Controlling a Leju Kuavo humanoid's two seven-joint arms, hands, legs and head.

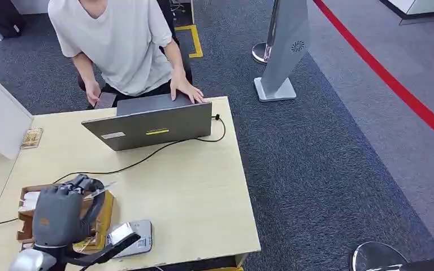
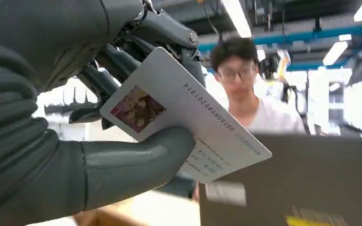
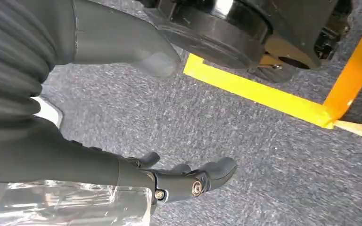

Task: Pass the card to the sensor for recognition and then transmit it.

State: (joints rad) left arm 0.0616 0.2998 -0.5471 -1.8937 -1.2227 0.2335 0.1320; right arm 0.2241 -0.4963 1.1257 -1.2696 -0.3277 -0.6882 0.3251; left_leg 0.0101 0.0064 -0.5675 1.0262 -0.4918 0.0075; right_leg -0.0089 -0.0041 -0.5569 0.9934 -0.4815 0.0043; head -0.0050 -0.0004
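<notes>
Left hand (image 1: 62, 212), lower left of the head frame, raised over the near-left part of the desk (image 1: 203, 192). It holds the card (image 2: 184, 113): in the left wrist view the thick thumb (image 2: 132, 165) presses on the card's printed face, darker fingers (image 2: 122, 56) behind it. Card is white, with a small photo patch near the held end and a row of digits along one edge; its free end points toward the laptop. In the head view only a thin edge of the card shows past the fingers, around the lower left.

Under and beside the left hand: open cardboard box (image 1: 28, 217), lower left. Just right of it, at the bottom of the frame, a grey sensor (image 1: 133, 237) lying flat on the desk, a dark stalk across it.

Laptop (image 1: 152, 127), lid open, upper centre of the desk, black cable (image 1: 147, 158) trailing to the left. Person (image 1: 118, 39) in a white shirt behind it, one hand on the laptop.

Right hand (image 3: 188, 181) hangs over grey carpet (image 3: 245, 141) near yellow floor tape (image 3: 264, 96); fingers loosely curled, apart, holding nothing.
</notes>
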